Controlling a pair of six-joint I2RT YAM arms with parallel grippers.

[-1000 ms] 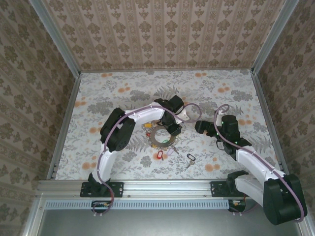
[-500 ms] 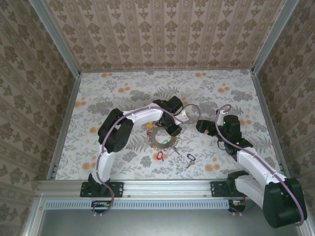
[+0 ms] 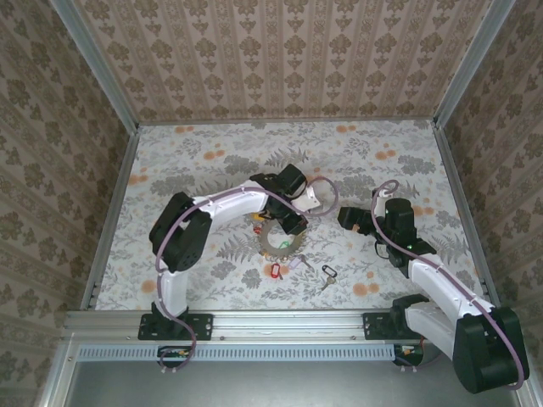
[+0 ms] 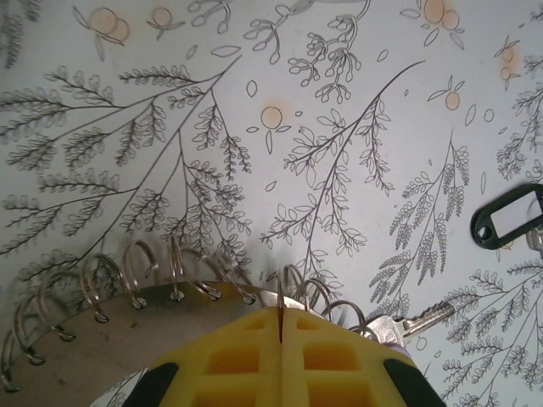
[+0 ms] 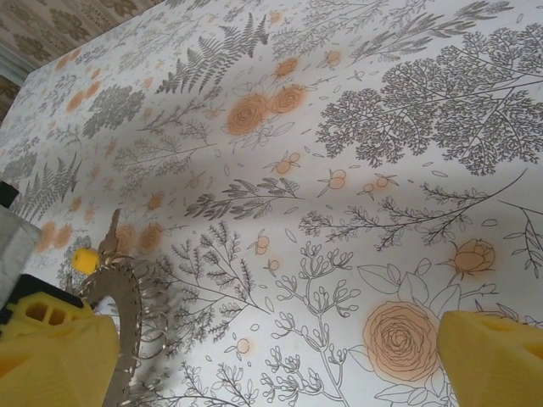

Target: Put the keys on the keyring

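Observation:
The keyring [image 3: 273,238], a dark flat ring edged with several small wire loops, lies mid-table. My left gripper [image 3: 292,223] is shut on one thin wire loop at its rim, pinched between the yellow fingers [image 4: 246,356]; the keyring [image 4: 110,339] fills the lower left of the left wrist view. A silver key [image 4: 413,322] lies beside the loops, and a black tag [image 4: 509,222] sits further right. More keys lie in front: a red tag [image 3: 273,270] and a black-tagged key [image 3: 327,273]. My right gripper [image 3: 346,219] is open to the right of the ring, which shows as the keyring [image 5: 123,315] seen at a slant beside a yellow tag [image 5: 83,259].
Patterned walls enclose the floral table [image 3: 195,170] on three sides, with metal rails along the edges. Bare cloth [image 5: 339,254] lies between the right gripper's fingers. The back half of the table has free room.
The left gripper has closed fully on the ring's wire loop, and the left arm's elbow has swung left. The ring has shifted slightly and tilted. The right arm has barely moved.

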